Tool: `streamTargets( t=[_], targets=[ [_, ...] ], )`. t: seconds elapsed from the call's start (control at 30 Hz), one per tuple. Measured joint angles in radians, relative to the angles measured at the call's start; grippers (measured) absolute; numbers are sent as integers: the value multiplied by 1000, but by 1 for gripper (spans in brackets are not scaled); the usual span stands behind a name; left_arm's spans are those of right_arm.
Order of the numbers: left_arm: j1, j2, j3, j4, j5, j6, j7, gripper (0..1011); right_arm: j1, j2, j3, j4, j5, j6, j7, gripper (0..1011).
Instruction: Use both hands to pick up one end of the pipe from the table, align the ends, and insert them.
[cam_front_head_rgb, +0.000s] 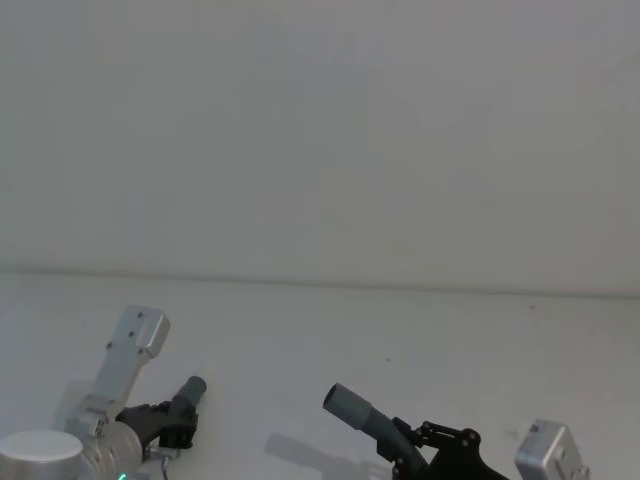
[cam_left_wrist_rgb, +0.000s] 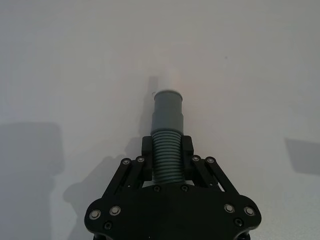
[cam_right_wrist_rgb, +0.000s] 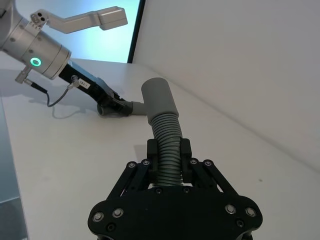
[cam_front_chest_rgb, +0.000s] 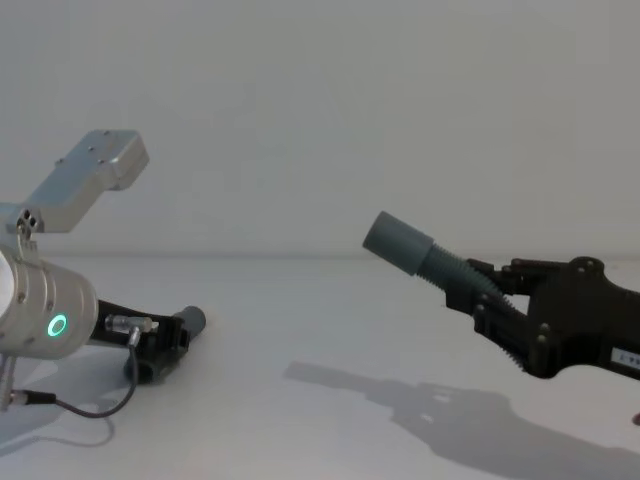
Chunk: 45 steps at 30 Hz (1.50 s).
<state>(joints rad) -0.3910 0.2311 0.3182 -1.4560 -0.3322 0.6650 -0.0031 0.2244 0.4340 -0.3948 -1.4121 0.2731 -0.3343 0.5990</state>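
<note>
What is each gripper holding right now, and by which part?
The left gripper clamps the white-tipped pipe piece by its ribbed body, just behind the cuff; the right gripper clamps the hollow-cuffed pipe piece the same way.

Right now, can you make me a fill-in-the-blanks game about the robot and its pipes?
1. The left tool is shut on a pipe with a ____ tip.
2. The right tool grips the other pipe by its ____ part, not its smooth cuff.
3. Together the tools hold ____ pipes.
4. The light on the left arm glows ____.

Missing words: white, ribbed, two, green.
</note>
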Motion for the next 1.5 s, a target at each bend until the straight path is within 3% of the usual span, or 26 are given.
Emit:
streamTargets(
  t=[0.4, 0.7, 1.0, 1.5],
  targets=[
    [0, 2, 1, 0, 1, 0, -3, 295, -7, 14, -3, 4, -37, -60, -5, 227],
    [-8, 34, 25, -13, 14, -9, -52, 295, -10, 17, -4, 3, -50, -77, -9, 227],
    [-21, 92, 63, -40, 31, -41, -143, 295, -11, 19, -4, 2, -57, -87, -12, 227],
    [-41, 204, 108, -94, 40, -143, -344, 295, -12, 20, -3, 2, -61, -92, -13, 227]
  ],
)
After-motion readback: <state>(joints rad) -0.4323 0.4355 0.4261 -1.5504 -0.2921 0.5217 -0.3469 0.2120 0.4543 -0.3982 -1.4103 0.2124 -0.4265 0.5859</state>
